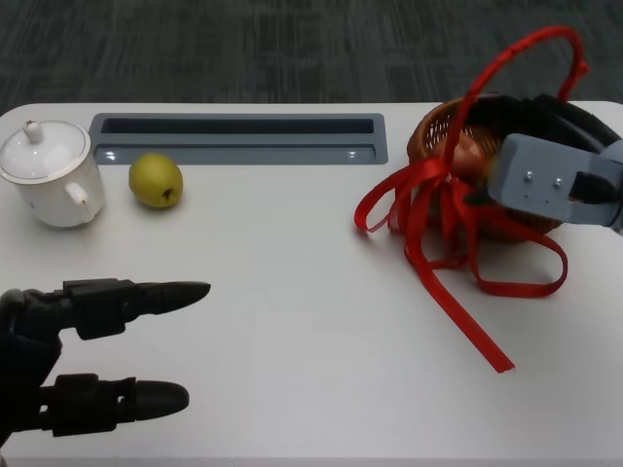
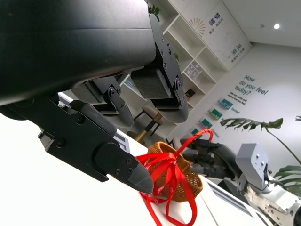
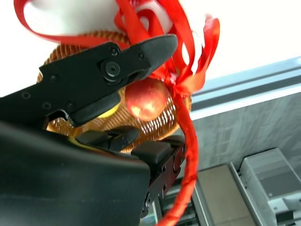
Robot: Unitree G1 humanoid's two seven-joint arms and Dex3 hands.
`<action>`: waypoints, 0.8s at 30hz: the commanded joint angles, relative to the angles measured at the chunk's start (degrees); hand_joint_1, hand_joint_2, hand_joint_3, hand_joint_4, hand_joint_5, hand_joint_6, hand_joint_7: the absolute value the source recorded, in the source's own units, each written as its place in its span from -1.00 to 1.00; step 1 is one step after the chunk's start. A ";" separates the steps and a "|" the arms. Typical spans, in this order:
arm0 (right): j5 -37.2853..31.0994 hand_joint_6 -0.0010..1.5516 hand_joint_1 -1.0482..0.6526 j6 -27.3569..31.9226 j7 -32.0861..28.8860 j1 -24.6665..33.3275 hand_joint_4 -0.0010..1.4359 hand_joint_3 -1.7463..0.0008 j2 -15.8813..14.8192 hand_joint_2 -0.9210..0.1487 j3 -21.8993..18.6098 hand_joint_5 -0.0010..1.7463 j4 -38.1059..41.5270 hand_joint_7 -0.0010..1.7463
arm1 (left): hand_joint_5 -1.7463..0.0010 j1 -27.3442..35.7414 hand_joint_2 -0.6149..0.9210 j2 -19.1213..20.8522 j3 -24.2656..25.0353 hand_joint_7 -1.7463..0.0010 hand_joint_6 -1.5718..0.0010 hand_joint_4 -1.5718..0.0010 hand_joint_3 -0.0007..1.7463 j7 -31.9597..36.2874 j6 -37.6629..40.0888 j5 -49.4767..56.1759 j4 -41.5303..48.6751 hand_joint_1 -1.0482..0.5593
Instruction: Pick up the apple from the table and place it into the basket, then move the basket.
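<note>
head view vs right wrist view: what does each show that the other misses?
Only the head view shows the left hand, open and held above the white table, plus a white lidded pot, a yellow-green fruit beside it, and the grey slot in the table. Only the right wrist view shows the apple plainly, inside the basket, with the right hand's fingers around it; whether they grip it is unclear. Both show the wicker basket, its red ribbon and the right hand.
</note>
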 commanded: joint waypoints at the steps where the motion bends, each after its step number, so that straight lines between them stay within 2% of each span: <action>1: 3.04 -0.49 -0.65 -3.69 2.56 2.70 -0.36 1.00 -2.18 -0.73 -2.07 -0.99 -1.24 -0.99 | 1.00 -0.75 0.64 1.50 0.13 1.00 -0.11 -0.20 -1.00 -0.89 -0.04 -0.76 0.19 -0.25; 6: 4.93 -0.47 -0.71 -7.36 3.12 6.79 -0.34 0.98 -3.58 -0.82 -3.34 -0.99 -2.19 -0.99 | 1.00 -1.33 0.64 1.84 -0.01 0.99 -0.12 -0.20 -1.00 -1.23 -0.22 -1.26 0.36 -0.26; 15: 6.39 -0.40 -0.69 -11.06 1.52 11.95 -0.25 0.99 -5.03 -0.89 -4.20 -0.98 -3.26 -0.99 | 0.99 -2.19 0.62 1.98 -0.36 0.99 -0.14 -0.21 -1.00 -2.12 -0.38 -2.00 0.41 -0.23; 20: 8.70 -0.41 -0.74 -14.44 3.15 14.88 -0.29 0.99 -5.87 -0.92 -5.93 -1.00 -4.09 -1.00 | 1.00 -2.08 0.63 2.01 -0.26 0.99 -0.13 -0.20 -1.00 -2.32 -0.60 -2.04 0.35 -0.24; 24: 11.33 -0.42 -0.70 -19.46 5.51 18.05 -0.29 1.00 -6.09 -0.92 -7.25 -0.99 -5.93 -1.00 | 1.00 -1.47 0.64 2.14 -0.07 1.00 -0.12 -0.20 -1.00 -2.38 -0.10 -2.17 -0.46 -0.26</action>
